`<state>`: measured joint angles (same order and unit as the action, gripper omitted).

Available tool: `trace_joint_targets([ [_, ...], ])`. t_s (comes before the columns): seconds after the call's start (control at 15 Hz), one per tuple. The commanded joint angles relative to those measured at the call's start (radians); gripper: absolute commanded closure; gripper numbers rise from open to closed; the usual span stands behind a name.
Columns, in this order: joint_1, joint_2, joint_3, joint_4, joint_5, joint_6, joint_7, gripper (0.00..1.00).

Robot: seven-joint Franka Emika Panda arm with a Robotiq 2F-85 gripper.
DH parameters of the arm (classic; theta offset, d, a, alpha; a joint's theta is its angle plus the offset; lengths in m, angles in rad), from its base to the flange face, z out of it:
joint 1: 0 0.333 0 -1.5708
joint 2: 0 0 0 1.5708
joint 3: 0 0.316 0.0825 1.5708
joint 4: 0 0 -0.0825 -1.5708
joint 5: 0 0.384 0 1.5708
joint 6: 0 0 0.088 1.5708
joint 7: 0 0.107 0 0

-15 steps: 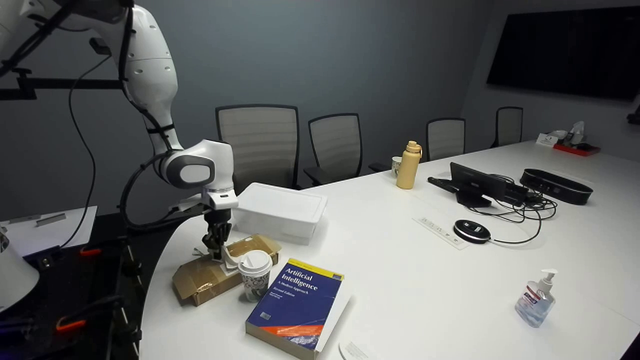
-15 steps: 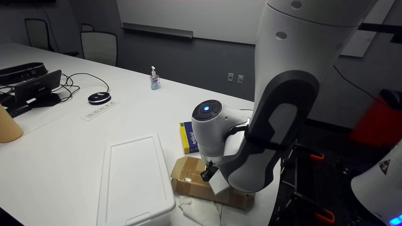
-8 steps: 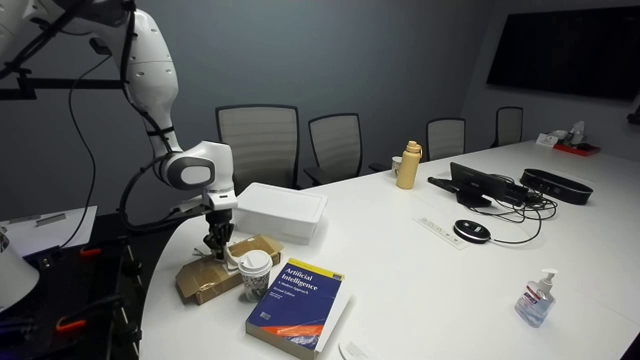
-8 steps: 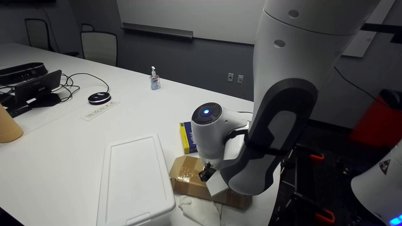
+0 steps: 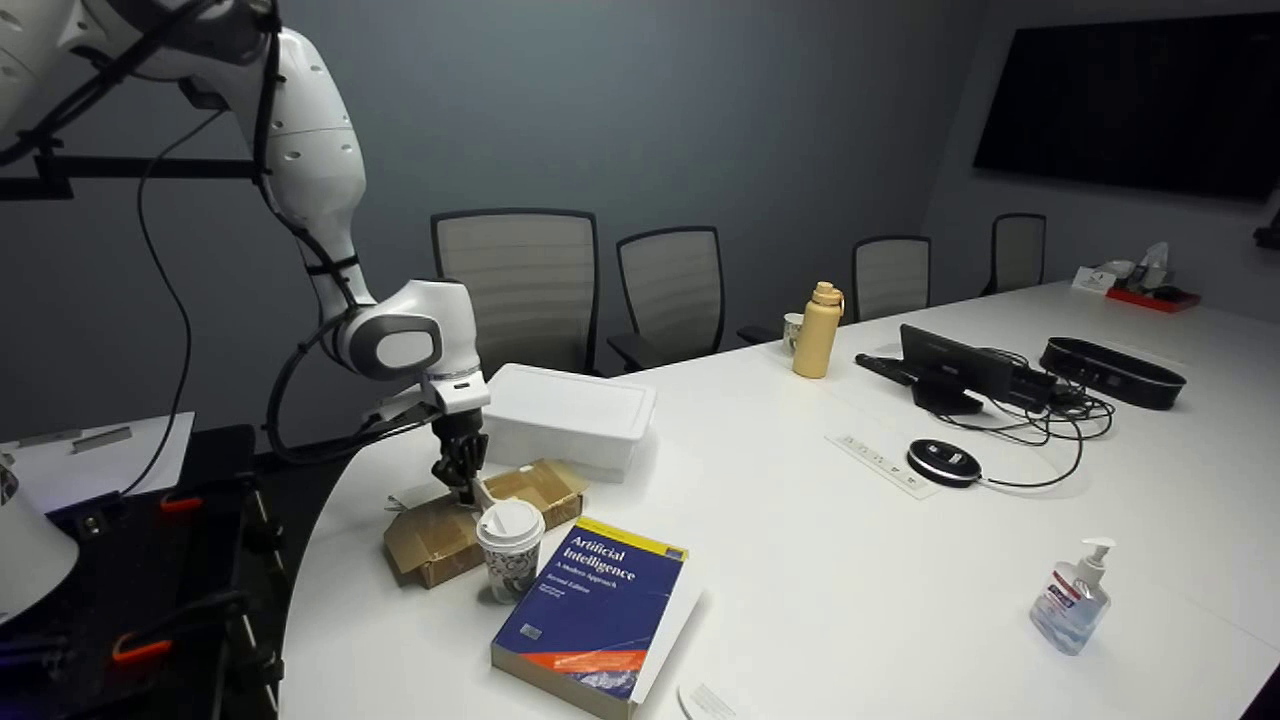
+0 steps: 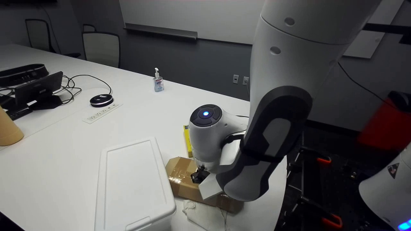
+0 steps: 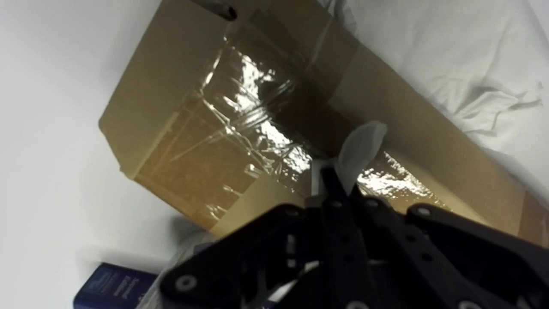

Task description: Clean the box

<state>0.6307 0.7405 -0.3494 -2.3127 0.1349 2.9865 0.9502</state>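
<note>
The box [image 5: 440, 535] is tan-brown cardboard with shiny tape and lies on the table. It also shows in an exterior view [image 6: 183, 184] and fills much of the wrist view [image 7: 201, 159]. My gripper [image 5: 467, 490] points down at the middle of the box's top. In the wrist view, the gripper [image 7: 343, 182] is shut on a piece of white tissue [image 7: 360, 148], which sticks out past the fingertips over the taped surface. The arm partly covers the box in an exterior view. Whether the tissue presses flat on the cardboard is hard to tell.
The white lidded box [image 5: 565, 405] stands right beside the cardboard box's far end. A lidded paper cup [image 5: 510, 550] and a blue book [image 5: 600, 610] stand close in front. A crumpled white cloth [image 6: 205, 215] lies along the box's side. A sanitizer bottle [image 5: 1072, 600] stands farther off.
My gripper, still shut on the tissue, and the cardboard box have moved together toward the white lidded box. The white box has shifted slightly the same way. The cup and book have not moved.
</note>
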Motion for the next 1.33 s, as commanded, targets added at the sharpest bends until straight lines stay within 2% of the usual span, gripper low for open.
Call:
trace_joint_targets([
  [0.0, -0.025, 0.065, 0.029, 0.063, 0.027, 0.046, 0.02, 1.0],
  [0.07, -0.035, 0.063, 0.037, 0.07, 0.03, 0.025, 0.013, 1.0],
  [0.47, 0.056, 0.034, -0.06, 0.064, -0.027, -0.132, 0.048, 1.0],
  [0.6, 0.052, 0.014, -0.051, 0.061, -0.062, -0.202, 0.027, 1.0],
  [0.73, -0.01, -0.015, 0.015, 0.061, -0.082, -0.244, -0.024, 1.0],
  [0.87, -0.066, -0.03, 0.08, 0.059, -0.08, -0.223, -0.051, 1.0],
  [1.0, -0.095, -0.034, 0.117, 0.055, -0.074, -0.195, -0.045, 1.0],
  [1.13, -0.104, -0.034, 0.128, 0.049, -0.078, -0.156, -0.02, 1.0],
  [1.27, -0.067, -0.025, 0.092, 0.046, -0.093, -0.113, 0.022, 1.0],
])
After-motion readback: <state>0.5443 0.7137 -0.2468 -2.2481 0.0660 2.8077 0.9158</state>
